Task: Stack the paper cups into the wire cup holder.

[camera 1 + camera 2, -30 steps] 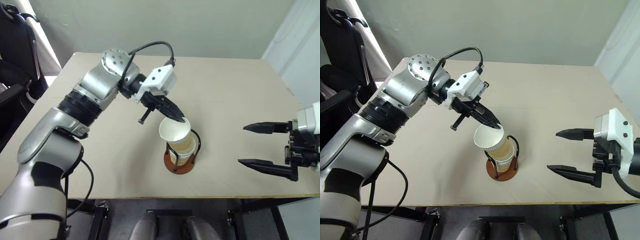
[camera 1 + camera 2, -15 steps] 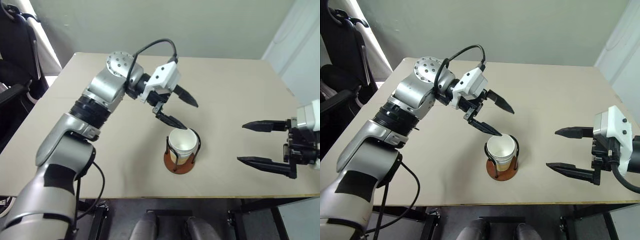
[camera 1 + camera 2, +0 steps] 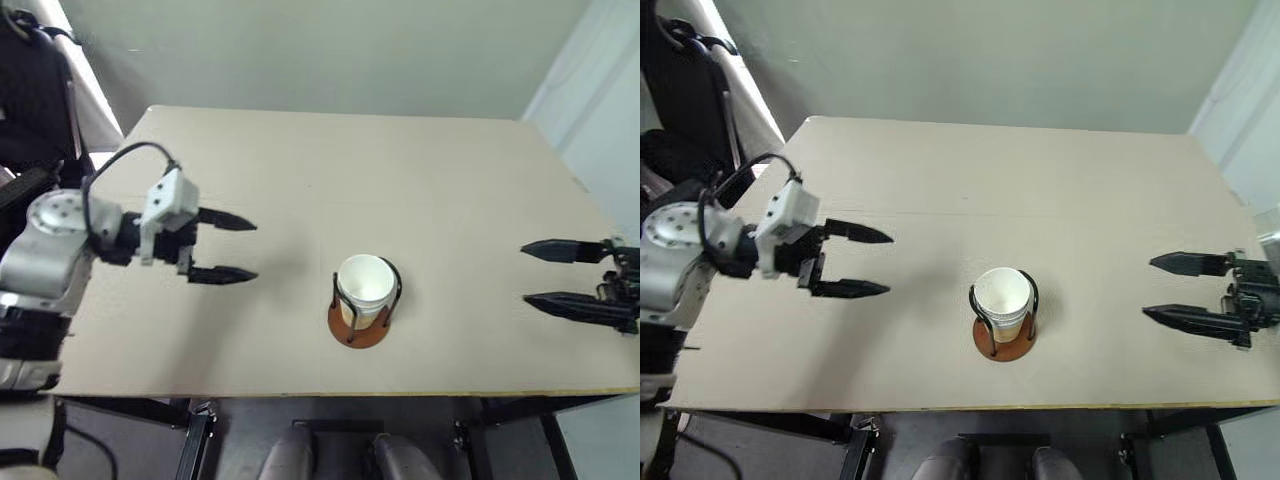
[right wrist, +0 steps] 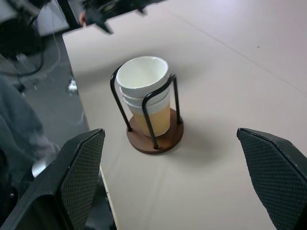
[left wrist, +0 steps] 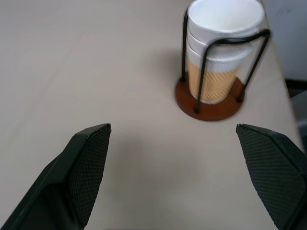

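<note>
Inside the wire cup holder [image 3: 364, 310], nested paper cups [image 5: 223, 52], lower cups mostly hidden

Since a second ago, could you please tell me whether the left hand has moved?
Yes. The left hand has drawn back from above the wire cup holder, toward the table's left edge, open and empty.

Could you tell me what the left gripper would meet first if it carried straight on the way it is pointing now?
Probably the bare table. The open left gripper points across the table and slightly downward, roughly toward the wire cup holder with the stacked paper cups. The holder looks slightly off its line, though depth is unclear.
</note>
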